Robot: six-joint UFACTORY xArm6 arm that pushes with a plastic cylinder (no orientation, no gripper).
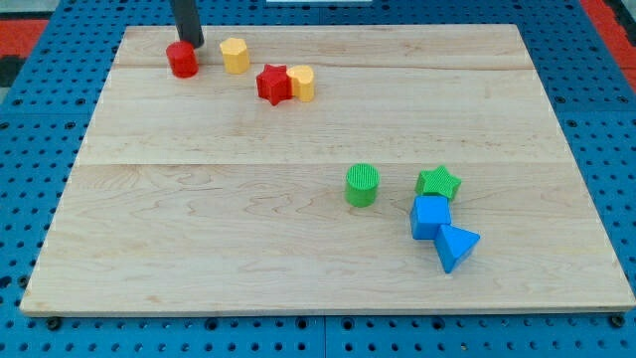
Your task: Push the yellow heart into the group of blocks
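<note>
My tip (190, 45) is at the board's top left, just above and touching or nearly touching a red cylinder (183, 61). A yellow block (235, 55) stands just right of the red cylinder. A second yellow block (302, 82) touches the right side of a red star (273, 84). The second of the two yellow blocks is the heart. A group sits at the lower right: a green cylinder (363, 185), a green star (438, 183), a blue cube (430, 216) and a blue triangle (456, 246).
The wooden board (199, 229) lies on a blue pegboard surface. The blue cube touches both the green star and the blue triangle. The green cylinder stands a little apart to their left.
</note>
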